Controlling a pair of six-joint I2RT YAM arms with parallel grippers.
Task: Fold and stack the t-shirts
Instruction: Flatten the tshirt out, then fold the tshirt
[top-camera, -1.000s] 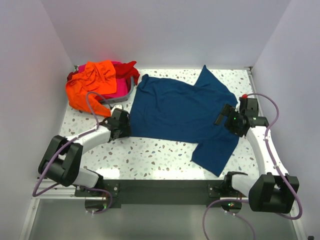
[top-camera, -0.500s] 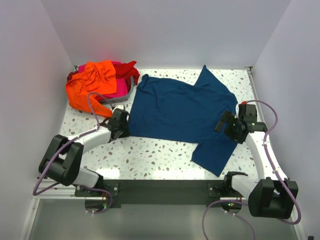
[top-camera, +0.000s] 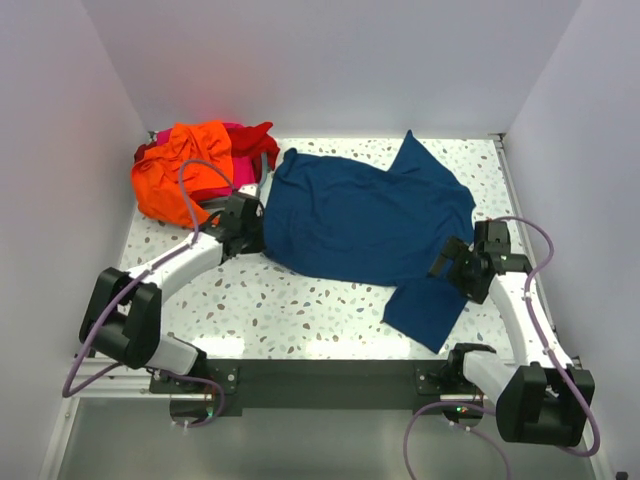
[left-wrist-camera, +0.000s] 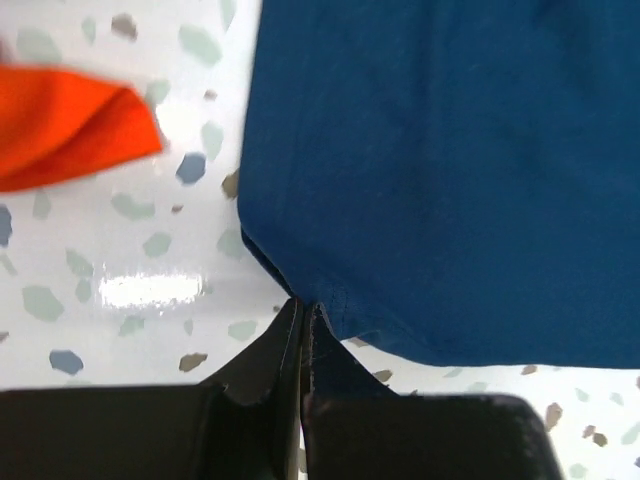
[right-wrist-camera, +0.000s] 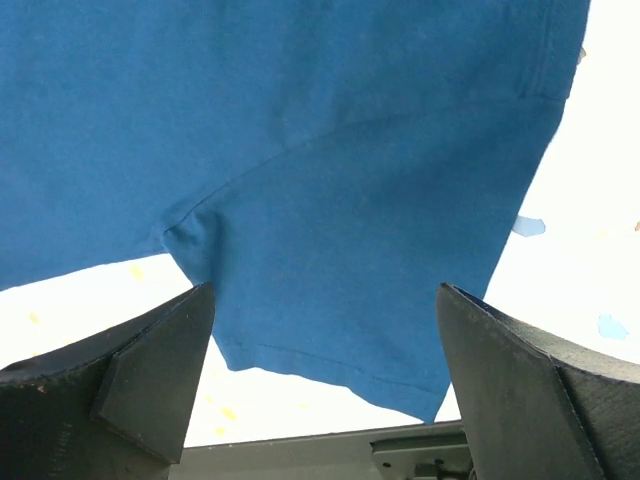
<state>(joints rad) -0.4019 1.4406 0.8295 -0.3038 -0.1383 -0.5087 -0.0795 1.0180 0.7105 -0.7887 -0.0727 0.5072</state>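
Top external view: the navy shirt (top-camera: 365, 215) lies spread flat on the table (top-camera: 300, 310), from the centre out toward 2 o'clock. One sleeve points to 12 o'clock and the other hangs down toward 5 o'clock. No white print shows on the upper face.

The orange shirt (top-camera: 180, 170), pink shirt (top-camera: 243, 176) and red shirt (top-camera: 256, 135) lie crumpled in one heap in the 10 o'clock corner, orange on top. The heap sits just beside the navy shirt's 9 o'clock edge. A grey curved rim (top-camera: 263, 172) shows at the heap's edge; what it belongs to cannot be told.

The left gripper (top-camera: 250, 232) sits at the navy shirt's 9 o'clock edge, between the heap and the shirt. Its purple cable (top-camera: 187, 192) loops over the orange shirt.

Left wrist view: the left gripper (left-wrist-camera: 302, 312) has its fingers pressed together, pinching the navy shirt's (left-wrist-camera: 440, 170) hem corner. A flap of the orange shirt (left-wrist-camera: 70, 125) lies near, at 10 o'clock.

Right wrist view: the right gripper (right-wrist-camera: 325, 290) has its fingers spread wide, with the navy sleeve (right-wrist-camera: 380, 260) lying across the gap. Contact with the cloth cannot be told.

In the top view the right gripper (top-camera: 447, 263) sits at the 4 o'clock sleeve.
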